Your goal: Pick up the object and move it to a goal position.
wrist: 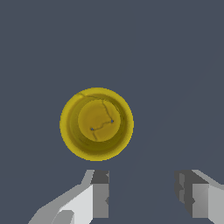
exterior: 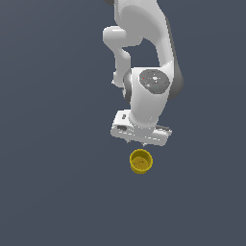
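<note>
The yellow cup stands upright, mouth up, at about eleven o'clock from the claw, whose jaws gape wide, holding nothing.

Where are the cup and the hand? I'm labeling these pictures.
cup [wrist: 96,124]: wrist view, on its inner bottom.
hand [wrist: 142,197]: wrist view, the gap midway between its two fingertips.

I am looking at a simulated test scene, not a real room. The surface is rendering as one flat, unbroken slate-blue field with no walls, furniture or edges showing. The white arm and the yellow cup are showing smooth, computer-drawn shading with blocky, pixelated outlines.
</note>
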